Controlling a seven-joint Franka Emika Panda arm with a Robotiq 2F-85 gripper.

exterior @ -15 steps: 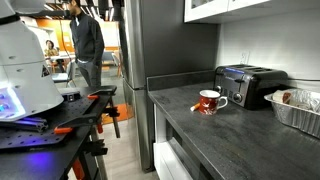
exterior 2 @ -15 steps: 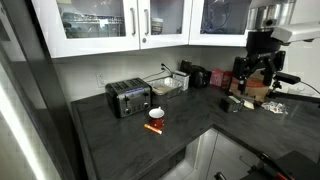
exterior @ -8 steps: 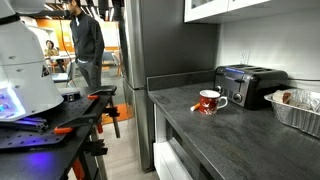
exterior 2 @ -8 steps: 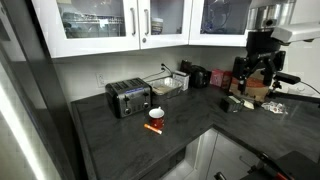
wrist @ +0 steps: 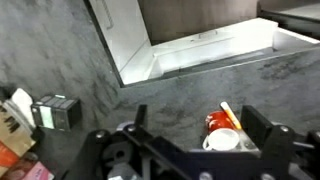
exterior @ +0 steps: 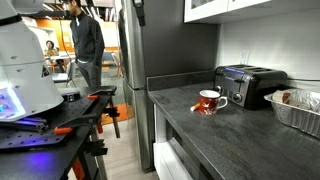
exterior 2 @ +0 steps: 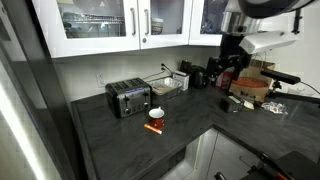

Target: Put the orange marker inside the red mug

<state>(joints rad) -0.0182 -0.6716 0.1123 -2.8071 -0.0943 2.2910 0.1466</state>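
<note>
The red mug (exterior: 209, 100) with a white inside and handle stands on the dark counter in front of the toaster; it also shows in the other exterior view (exterior 2: 156, 115) and low in the wrist view (wrist: 220, 130). The orange marker (exterior 2: 153, 129) lies on the counter right beside the mug, as both the exterior view (exterior: 193, 108) and the wrist view (wrist: 231, 114) show. My gripper (exterior 2: 226, 82) hangs high above the counter, well away from the mug, open and empty. In the wrist view its fingers (wrist: 198, 145) frame the mug and marker far below.
A black toaster (exterior: 248, 85) (exterior 2: 128, 98) stands behind the mug. A foil tray (exterior: 295, 108) sits near it along the wall. Boxes and dark appliances (exterior 2: 250, 90) crowd the counter's corner under the arm. A small black box (wrist: 57, 110) shows in the wrist view.
The arm has swung away from the corner clutter toward the middle of the counter. Its dark tip now shows at the top of an exterior view. Mug and marker have not moved.
</note>
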